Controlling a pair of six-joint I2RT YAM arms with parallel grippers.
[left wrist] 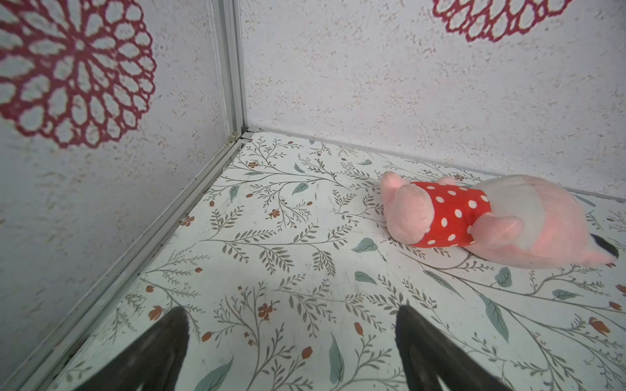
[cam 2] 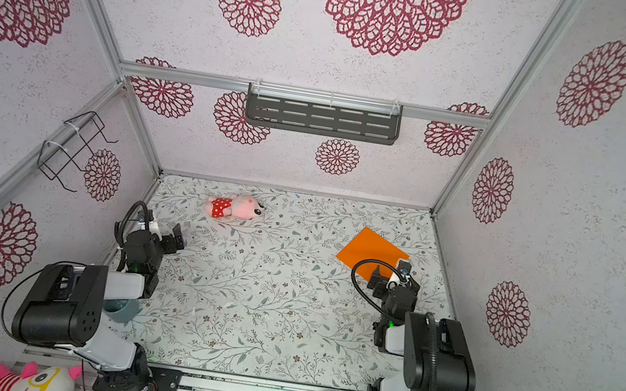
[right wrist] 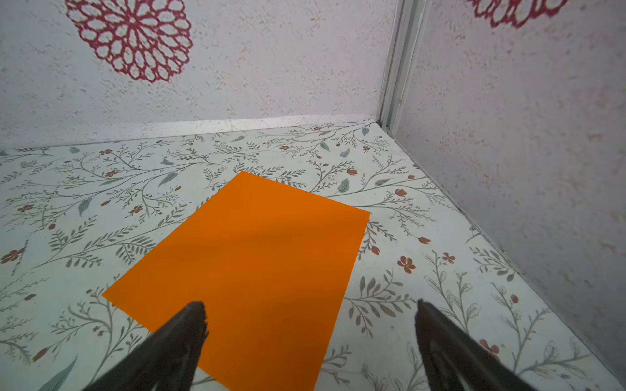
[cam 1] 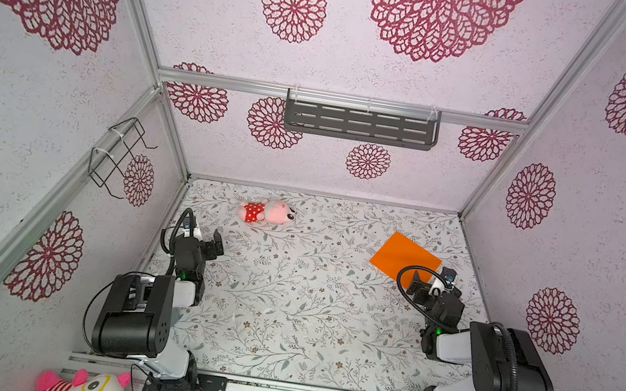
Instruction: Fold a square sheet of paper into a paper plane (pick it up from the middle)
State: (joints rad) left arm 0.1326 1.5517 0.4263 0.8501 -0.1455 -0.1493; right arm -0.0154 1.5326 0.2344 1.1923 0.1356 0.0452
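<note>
Nearest me, both arm bases sit at the near edge of the floral table (cam 1: 307,309). My left gripper (left wrist: 291,315) hangs over bare table at the left side, fingers spread wide with nothing between them. My right gripper (right wrist: 310,306) is on the right side, fingers also spread and gripping nothing. In the right wrist view one finger (right wrist: 183,335) sits over the near part of the square sheet of paper (right wrist: 257,257) and the other is over bare table; I can't tell if they touch down. The sheet lies flat and uncreased at the far right, turned corner-on, near the right wall in both top views (cam 1: 403,254) (cam 2: 372,249). Farther back left of centre, a pink plush toy (cam 1: 269,212) lies on its side, well apart from the sheet. A slotted shelf (cam 1: 360,121) is on the far wall.
</note>
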